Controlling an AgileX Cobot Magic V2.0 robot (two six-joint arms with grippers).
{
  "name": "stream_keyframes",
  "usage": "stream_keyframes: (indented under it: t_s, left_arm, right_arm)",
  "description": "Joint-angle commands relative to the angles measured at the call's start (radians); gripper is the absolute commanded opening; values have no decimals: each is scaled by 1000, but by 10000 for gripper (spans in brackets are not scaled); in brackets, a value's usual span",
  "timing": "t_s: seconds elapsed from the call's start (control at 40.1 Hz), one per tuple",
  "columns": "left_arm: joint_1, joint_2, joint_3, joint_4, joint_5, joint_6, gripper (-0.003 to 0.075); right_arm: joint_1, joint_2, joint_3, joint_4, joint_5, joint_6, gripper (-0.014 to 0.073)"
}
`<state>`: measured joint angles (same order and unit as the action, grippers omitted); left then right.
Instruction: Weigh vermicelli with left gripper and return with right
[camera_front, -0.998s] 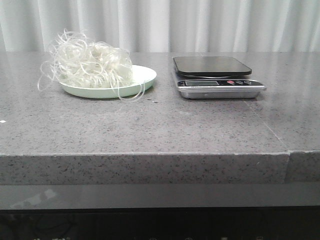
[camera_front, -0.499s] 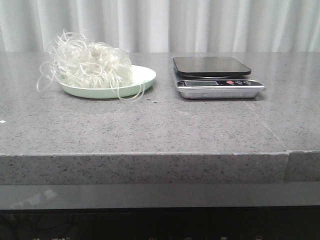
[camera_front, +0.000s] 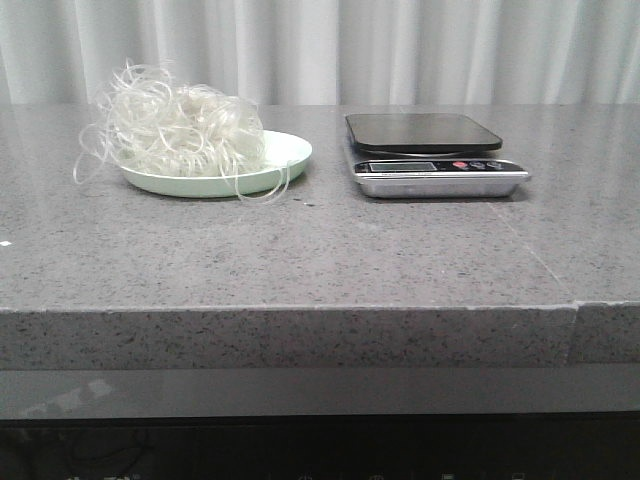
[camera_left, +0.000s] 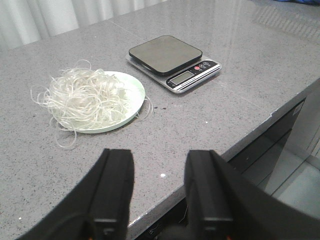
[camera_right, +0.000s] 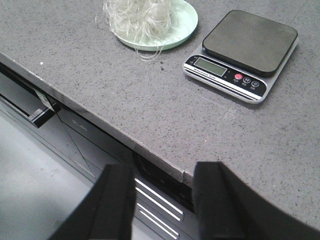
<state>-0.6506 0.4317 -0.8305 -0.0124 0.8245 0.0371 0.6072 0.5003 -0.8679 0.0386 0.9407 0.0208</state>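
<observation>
The vermicelli (camera_front: 180, 128) is a fluffy nest of whitish strands heaped on a pale green plate (camera_front: 285, 155) at the table's back left, with loops hanging over the rim. It also shows in the left wrist view as vermicelli (camera_left: 82, 95) and in the right wrist view as vermicelli (camera_right: 140, 15). A silver kitchen scale (camera_front: 430, 150) with a dark platform stands to its right, nothing on it. My left gripper (camera_left: 159, 157) is open and empty, held over the table's front edge, well short of the plate. My right gripper (camera_right: 165, 172) is open and empty, off the table's front edge. Neither arm shows in the front view.
The grey speckled table (camera_front: 320, 250) ends in a front edge with dark drawers (camera_right: 160, 197) below it. White curtains (camera_front: 320, 50) hang behind the table. The scale's display and buttons (camera_right: 225, 75) face the robot.
</observation>
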Motion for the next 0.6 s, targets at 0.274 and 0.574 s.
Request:
stream_keyframes:
  t_s: [0.274,0.574]
  left_arm:
    - [-8,8,-25,-5,-73,2,155]
    - [-8,8,-25,-5,-73,2,155]
  right_arm:
    - [-6,0,-18,-12,-60,1,157]
    - [-6,0,-18,-12,-52,1,157]
